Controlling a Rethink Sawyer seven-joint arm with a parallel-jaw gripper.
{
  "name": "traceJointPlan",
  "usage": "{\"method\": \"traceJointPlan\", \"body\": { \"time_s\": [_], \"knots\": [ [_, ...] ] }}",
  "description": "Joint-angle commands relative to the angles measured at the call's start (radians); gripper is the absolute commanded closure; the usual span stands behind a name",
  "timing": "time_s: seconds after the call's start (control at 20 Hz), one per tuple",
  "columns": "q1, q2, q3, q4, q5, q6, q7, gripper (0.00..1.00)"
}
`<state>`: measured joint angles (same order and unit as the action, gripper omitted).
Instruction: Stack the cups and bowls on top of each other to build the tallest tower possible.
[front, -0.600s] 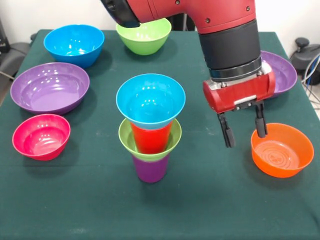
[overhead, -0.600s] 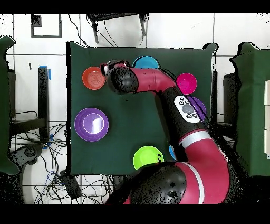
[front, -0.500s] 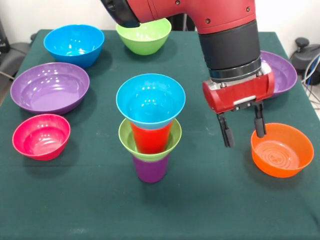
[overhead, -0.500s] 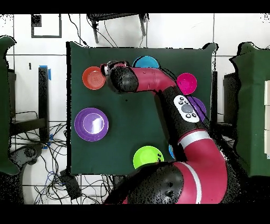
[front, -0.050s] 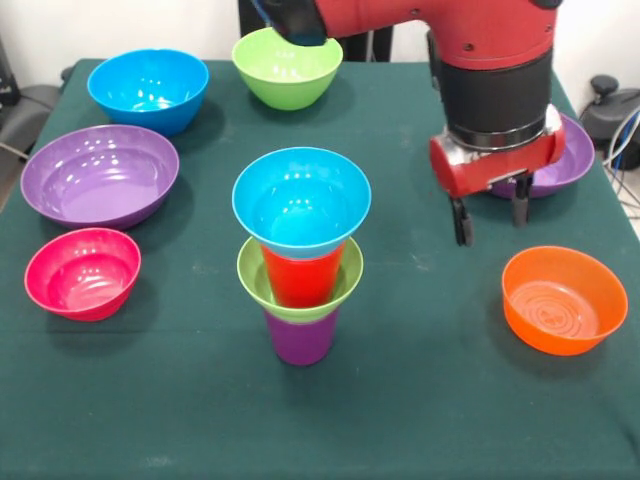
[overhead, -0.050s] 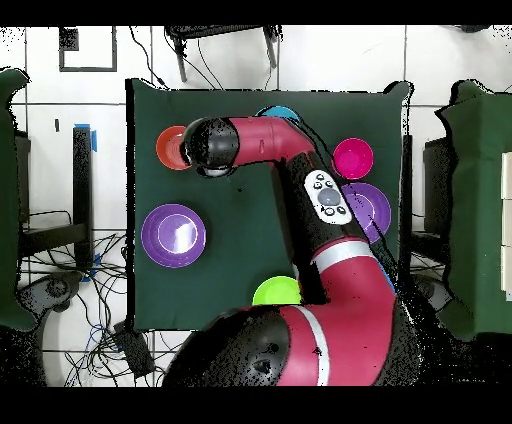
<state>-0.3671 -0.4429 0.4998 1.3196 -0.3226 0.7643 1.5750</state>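
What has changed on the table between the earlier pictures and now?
The pincer has moved away from the orange bowl, back toward the purple bowl behind it. It is open and empty, and took hold of nothing. The tower, blue bowl on red cup on green bowl on purple cup, has stayed put, as have the other bowls.

**Arm hangs over the table, gripper empty**

The red and black arm (front, -0.050s: 490, 70) comes down from above, its black wrist section ending in a red block that carries the gripper (front, -0.050s: 490, 218). The two dark fingers (front, -0.050s: 461, 222) point straight down with a clear gap between them, holding nothing, their tips above the cloth. From overhead the arm (overhead, -0.050s: 300, 190) bends at an elbow and reaches across, its rounded end hiding the gripper.
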Motion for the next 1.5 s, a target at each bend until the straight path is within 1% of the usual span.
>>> {"method": "traceJointPlan", "body": {
  "time_s": [0.05, 0.15, 0.45, 1.0, 1.1, 1.3, 1.5],
  "knots": [
    [0.038, 0.033, -0.066, 0.003, -0.022, -0.012, 0.109, 0.00],
    [0.045, 0.029, -0.071, 0.025, -0.025, -0.046, 0.124, 0.00],
    [0.069, 0.038, -0.093, 0.025, -0.022, -0.078, 0.147, 0.00],
    [0.065, 0.053, -0.100, 0.009, -0.010, -0.086, 0.108, 0.00],
    [0.067, 0.061, -0.102, -0.009, -0.010, -0.080, 0.101, 0.00],
    [0.070, 0.062, -0.111, -0.001, -0.020, -0.110, 0.110, 0.00],
    [0.072, 0.077, -0.107, -0.019, -0.019, -0.121, 0.107, 0.00]
  ]
}}
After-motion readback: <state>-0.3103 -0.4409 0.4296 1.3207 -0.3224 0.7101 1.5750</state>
